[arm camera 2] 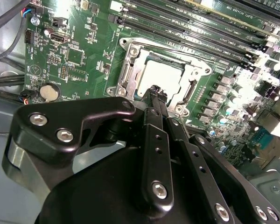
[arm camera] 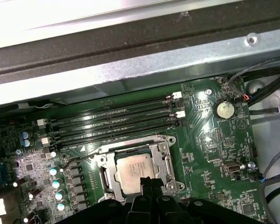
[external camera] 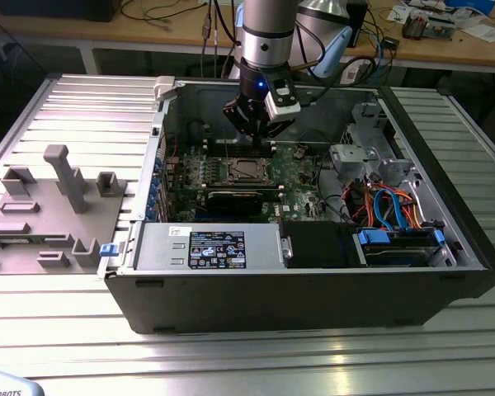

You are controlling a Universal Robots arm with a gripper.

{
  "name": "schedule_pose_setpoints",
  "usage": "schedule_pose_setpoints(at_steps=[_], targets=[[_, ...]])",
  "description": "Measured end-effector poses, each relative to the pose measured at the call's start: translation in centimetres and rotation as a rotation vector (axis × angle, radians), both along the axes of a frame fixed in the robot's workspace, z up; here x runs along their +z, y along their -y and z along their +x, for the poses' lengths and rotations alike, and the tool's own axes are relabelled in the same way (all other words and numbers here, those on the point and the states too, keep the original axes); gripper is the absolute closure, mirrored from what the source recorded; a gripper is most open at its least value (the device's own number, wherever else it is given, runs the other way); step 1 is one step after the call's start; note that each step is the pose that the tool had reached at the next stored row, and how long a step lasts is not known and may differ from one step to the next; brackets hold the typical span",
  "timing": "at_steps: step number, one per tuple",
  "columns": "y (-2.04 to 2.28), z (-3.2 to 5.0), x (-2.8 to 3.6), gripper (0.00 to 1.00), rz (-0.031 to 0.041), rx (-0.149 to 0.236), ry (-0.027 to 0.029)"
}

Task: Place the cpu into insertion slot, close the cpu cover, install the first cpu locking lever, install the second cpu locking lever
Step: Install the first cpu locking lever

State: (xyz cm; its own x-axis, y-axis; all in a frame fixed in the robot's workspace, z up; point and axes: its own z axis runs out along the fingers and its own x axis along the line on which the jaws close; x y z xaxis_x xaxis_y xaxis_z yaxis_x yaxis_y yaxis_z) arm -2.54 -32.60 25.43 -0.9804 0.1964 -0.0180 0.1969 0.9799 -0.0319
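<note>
Since the cpu [arm camera: 136, 169] already sits in the insertion slot [arm camera: 101, 178] under the cpu cover [arm camera: 164, 164], I hold the gripper [arm camera 2: 157, 94], fingers pinched together empty, just above its near edge.

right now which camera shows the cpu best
The first wrist view: the cpu sits in its socket, its grey top evenly lit, though the gripper overlaps its near edge. In the second wrist view the cpu is washed out by glare. The exterior view shows it small and far off.
</note>
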Motion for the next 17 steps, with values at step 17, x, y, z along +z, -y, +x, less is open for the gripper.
schedule_pose_setpoints(at_steps=[17], targets=[[0.00, 0.00, 0.00, 0.89, 0.0000, 0.032, 0.0000]])
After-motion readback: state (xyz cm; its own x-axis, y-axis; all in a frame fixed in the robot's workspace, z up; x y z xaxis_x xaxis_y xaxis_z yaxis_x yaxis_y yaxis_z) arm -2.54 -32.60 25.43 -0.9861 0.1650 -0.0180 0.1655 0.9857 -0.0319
